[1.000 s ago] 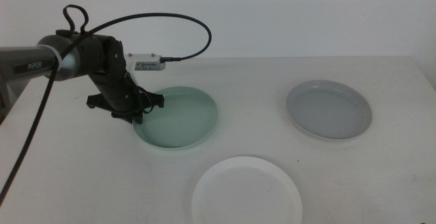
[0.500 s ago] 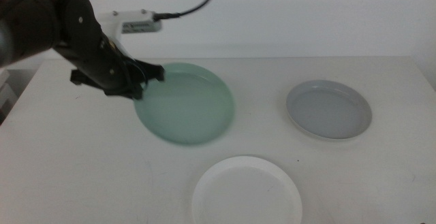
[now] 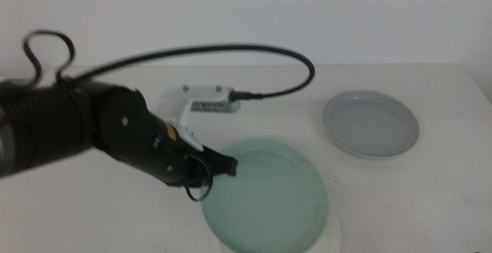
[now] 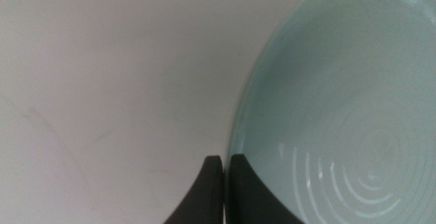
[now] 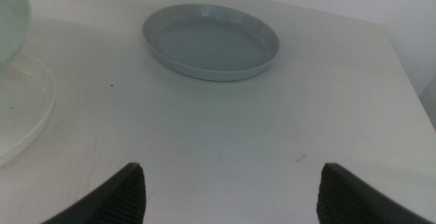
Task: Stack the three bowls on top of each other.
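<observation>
My left gripper (image 3: 223, 165) is shut on the far-left rim of the mint green bowl (image 3: 269, 195) and holds it in the air over the front of the table. The left wrist view shows the two jaws pinched on that rim (image 4: 235, 139). The white bowl (image 5: 20, 105) lies underneath; in the middle view only a sliver of its edge (image 3: 336, 232) shows past the green bowl. The light grey bowl (image 3: 370, 122) rests alone at the back right, also seen as the grey bowl (image 5: 211, 40) in the right wrist view. My right gripper (image 5: 231, 190) waits open low over the table's right side, out of the middle view.
The left arm's black cable (image 3: 231, 53) arcs over the back of the white table (image 3: 400, 199). The table's back edge (image 5: 409, 81) runs close behind the grey bowl.
The left arm has lifted the green bowl off the table at the back left and carried it forward and to the right, over the white bowl. The grey bowl has not moved.
</observation>
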